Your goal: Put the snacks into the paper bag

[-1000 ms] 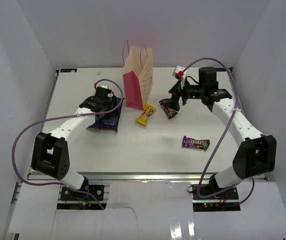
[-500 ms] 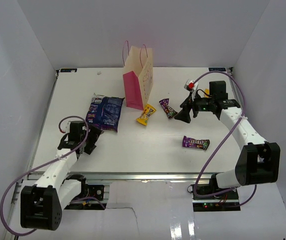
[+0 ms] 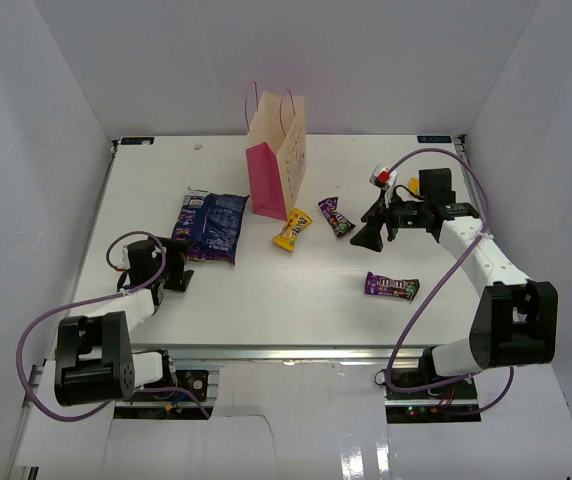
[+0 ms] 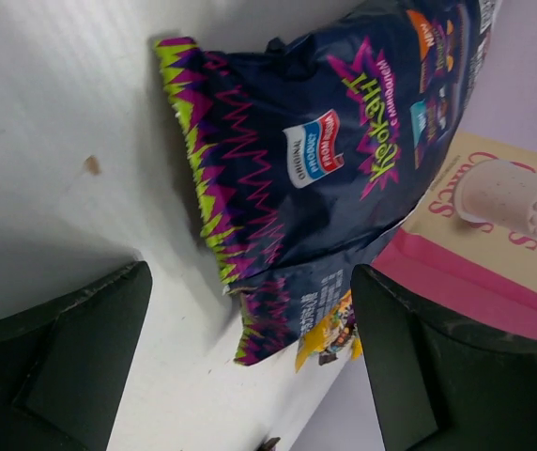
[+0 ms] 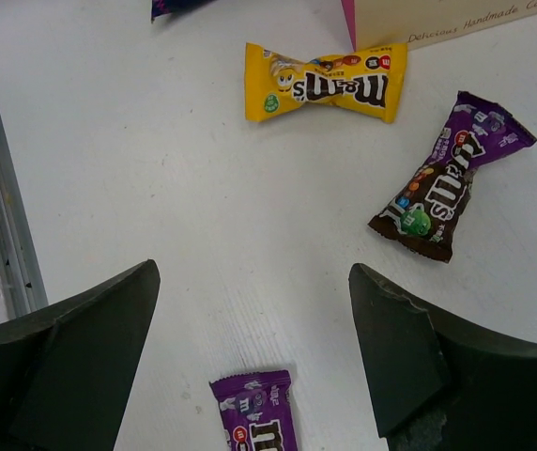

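Observation:
The paper bag stands upright at the table's back middle, cream with a pink side. A flat blue snack bag lies left of it. On the bag's right lie a yellow packet and a dark brown-purple packet. A purple packet lies nearer the front. My left gripper is open and empty, low over the table just short of the blue bag. My right gripper hangs open and empty between the purple packets.
White walls enclose the table on the left, back and right. A metal rail runs along the table's near edge. Purple cables loop from both arms.
My left arm has pulled back from the blue snack bag to the front left, leaving it flat on the table. My right gripper has drifted right, away from the brown-purple packet.

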`<state>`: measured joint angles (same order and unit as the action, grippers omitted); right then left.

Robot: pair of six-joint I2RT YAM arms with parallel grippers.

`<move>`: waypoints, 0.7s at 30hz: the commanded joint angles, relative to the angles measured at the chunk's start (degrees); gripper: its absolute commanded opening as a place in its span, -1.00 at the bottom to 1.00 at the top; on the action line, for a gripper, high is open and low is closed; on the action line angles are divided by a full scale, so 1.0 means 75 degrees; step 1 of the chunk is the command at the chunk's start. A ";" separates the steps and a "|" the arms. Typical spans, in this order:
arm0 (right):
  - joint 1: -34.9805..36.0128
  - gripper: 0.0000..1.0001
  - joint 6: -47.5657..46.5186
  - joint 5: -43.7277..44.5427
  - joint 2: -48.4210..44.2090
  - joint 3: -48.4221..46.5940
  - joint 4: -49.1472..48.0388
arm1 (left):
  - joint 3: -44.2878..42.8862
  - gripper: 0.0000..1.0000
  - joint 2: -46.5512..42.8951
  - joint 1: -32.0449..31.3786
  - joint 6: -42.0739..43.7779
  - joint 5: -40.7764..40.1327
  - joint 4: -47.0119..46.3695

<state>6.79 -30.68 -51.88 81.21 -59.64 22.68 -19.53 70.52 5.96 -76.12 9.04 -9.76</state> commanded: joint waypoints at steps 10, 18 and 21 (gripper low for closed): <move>-0.0120 0.75 -0.0210 -0.0360 -0.0316 0.0311 0.0047 | 0.0154 0.68 0.2231 0.0495 -0.0386 0.0997 -0.3666; -0.0120 0.74 -0.0234 -0.0349 -0.0387 0.0416 0.0129 | 0.0225 -0.41 0.3931 0.0647 -0.0714 0.2028 -0.6451; -0.0120 0.73 -0.0257 -0.0325 -0.0445 0.0452 0.0187 | 0.0213 -0.87 0.4238 0.0729 -0.0855 0.2579 -0.7287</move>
<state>6.07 -31.94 -52.93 79.83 -57.01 23.55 -18.39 100.82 11.00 -82.32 23.00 -55.18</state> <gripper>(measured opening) 0.867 0.132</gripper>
